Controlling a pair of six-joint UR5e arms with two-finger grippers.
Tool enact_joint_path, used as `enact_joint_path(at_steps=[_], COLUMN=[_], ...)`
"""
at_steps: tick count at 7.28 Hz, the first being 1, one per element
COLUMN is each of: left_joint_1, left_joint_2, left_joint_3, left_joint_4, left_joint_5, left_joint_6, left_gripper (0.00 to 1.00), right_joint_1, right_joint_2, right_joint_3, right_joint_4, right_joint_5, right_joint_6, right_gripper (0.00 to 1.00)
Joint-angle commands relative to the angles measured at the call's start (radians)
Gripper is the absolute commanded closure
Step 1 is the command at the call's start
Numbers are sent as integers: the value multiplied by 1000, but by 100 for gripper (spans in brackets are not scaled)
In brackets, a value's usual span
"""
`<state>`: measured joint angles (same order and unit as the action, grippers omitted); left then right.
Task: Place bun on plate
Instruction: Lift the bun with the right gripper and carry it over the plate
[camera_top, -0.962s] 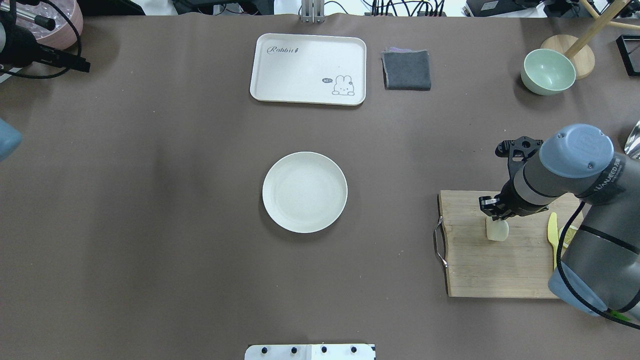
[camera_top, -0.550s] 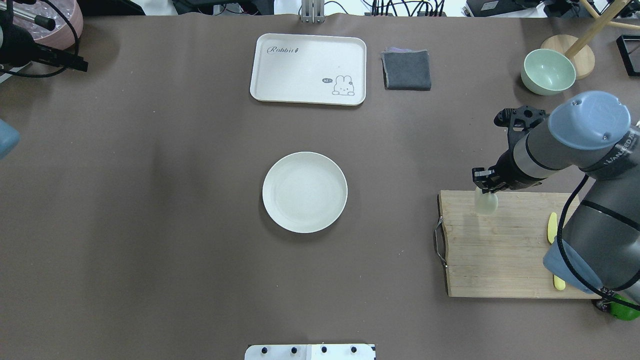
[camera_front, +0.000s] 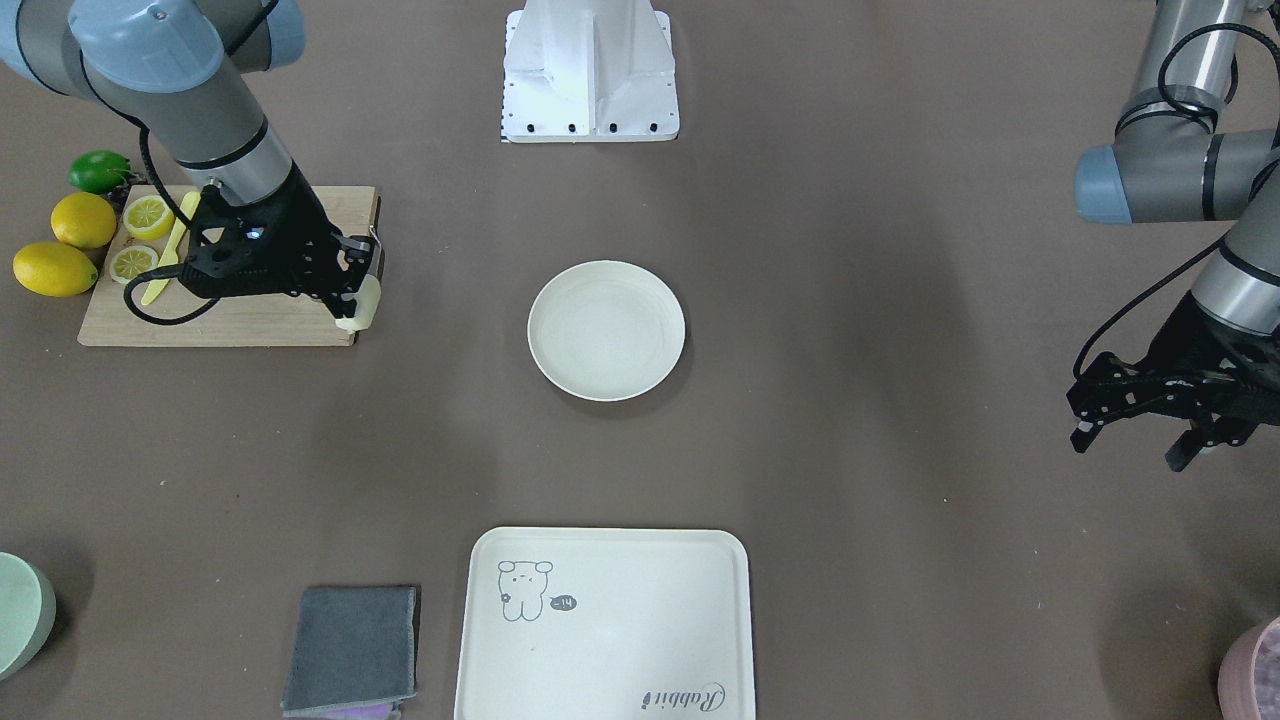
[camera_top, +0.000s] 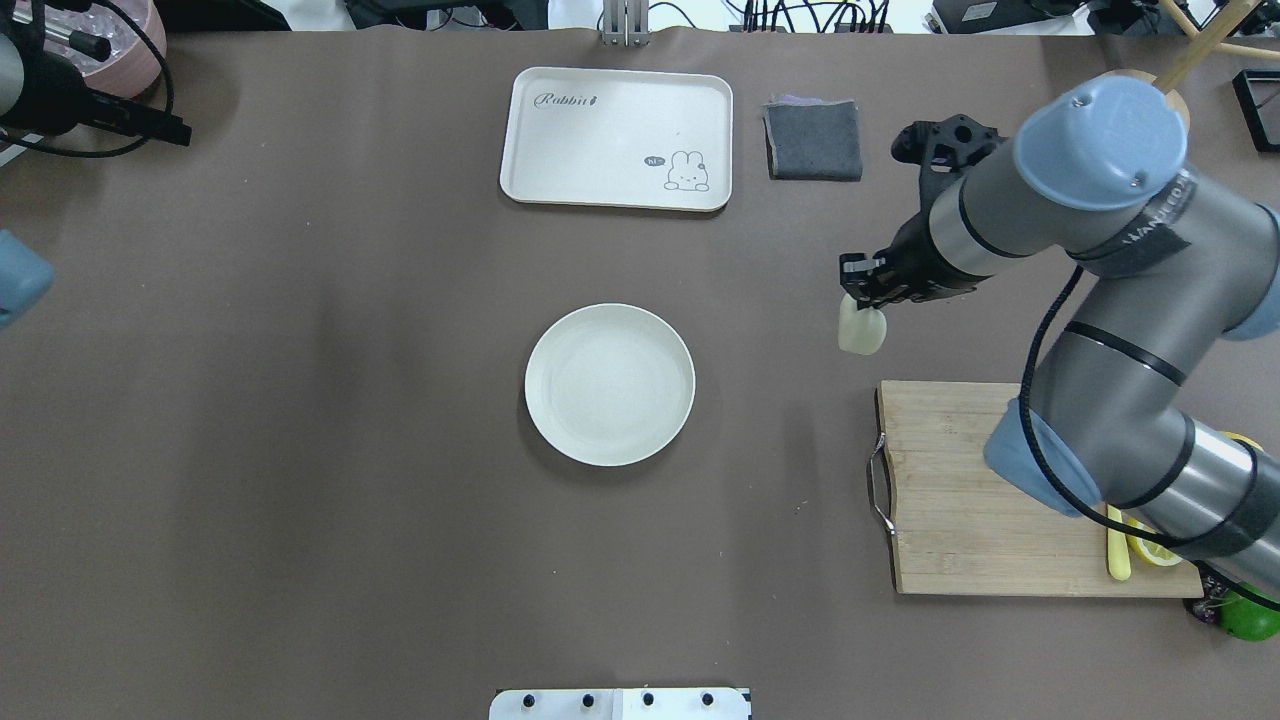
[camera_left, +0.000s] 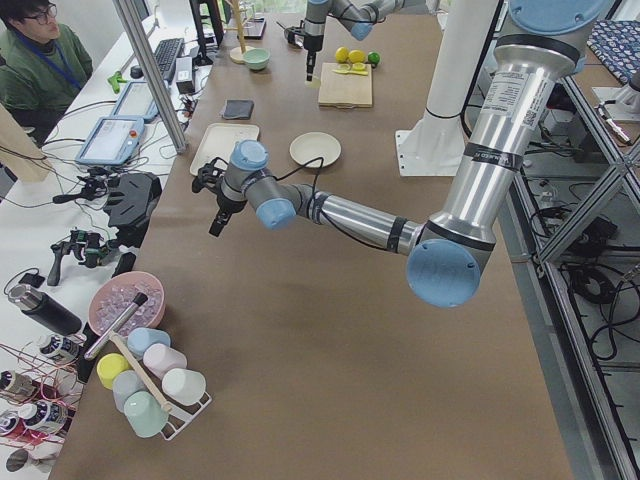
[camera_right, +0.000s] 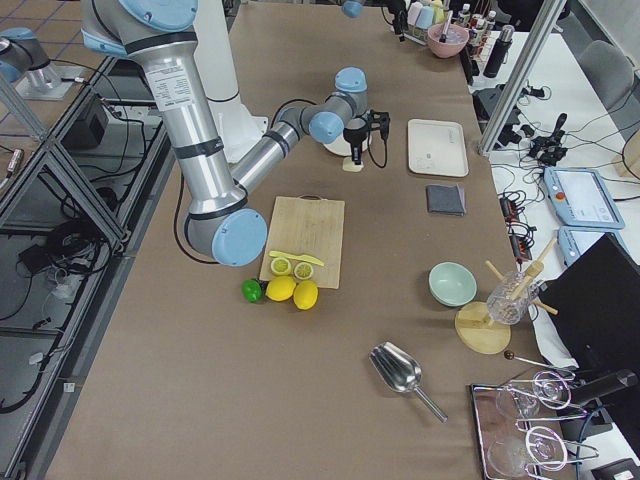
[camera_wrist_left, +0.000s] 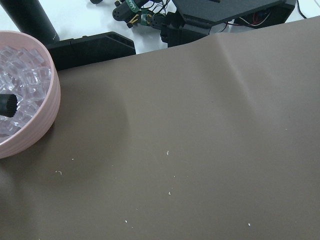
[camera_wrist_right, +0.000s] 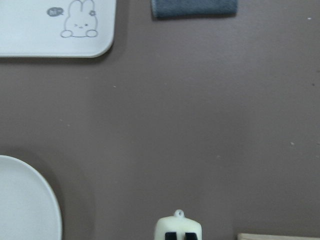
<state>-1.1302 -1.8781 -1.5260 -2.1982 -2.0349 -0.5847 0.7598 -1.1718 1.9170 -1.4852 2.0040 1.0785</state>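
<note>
The pale cream bun hangs in the air off the far left corner of the wooden cutting board, over bare table. My right gripper is shut on its top. The right wrist view shows the bun at the bottom edge, with the plate to the lower left. The round off-white plate lies empty at the table's middle, well left of the bun. In the front-facing view my left gripper hovers open and empty, far from the plate.
A cream tray with a rabbit drawing and a folded grey cloth lie at the far side. Lemons, lemon slices and a yellow knife sit at the board's near right. A pink bowl of ice is by the left gripper.
My right gripper has lifted the bun off the cutting board and carried it left and away from the robot, off the board and closer to the plate. The left arm has hardly moved.
</note>
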Motion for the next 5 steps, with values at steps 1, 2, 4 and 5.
enact_joint_path(at_steps=[1,2,4,5], left_joint_1=[56,56,56,56], left_joint_2=[-7,-7,-6,-6], left_joint_3=[-19,-17,-16,-19], left_joint_4=[-11,-11,-11,-12], left_joint_5=[7,9,10,10], left_joint_6=[-10,-7,-7,-6], left_gripper=[2,2,2,2], right_joint_1=[-46,-75,-144,-177], right_joint_2=[116,182,257,299], right_joint_3=[-93,-157,-211,-246], right_joint_4=[10,11,17,17], right_joint_5=[-10,-24,-77,-112], right_joint_6=[1,1,6,6], right_gripper=[100,100,100,100])
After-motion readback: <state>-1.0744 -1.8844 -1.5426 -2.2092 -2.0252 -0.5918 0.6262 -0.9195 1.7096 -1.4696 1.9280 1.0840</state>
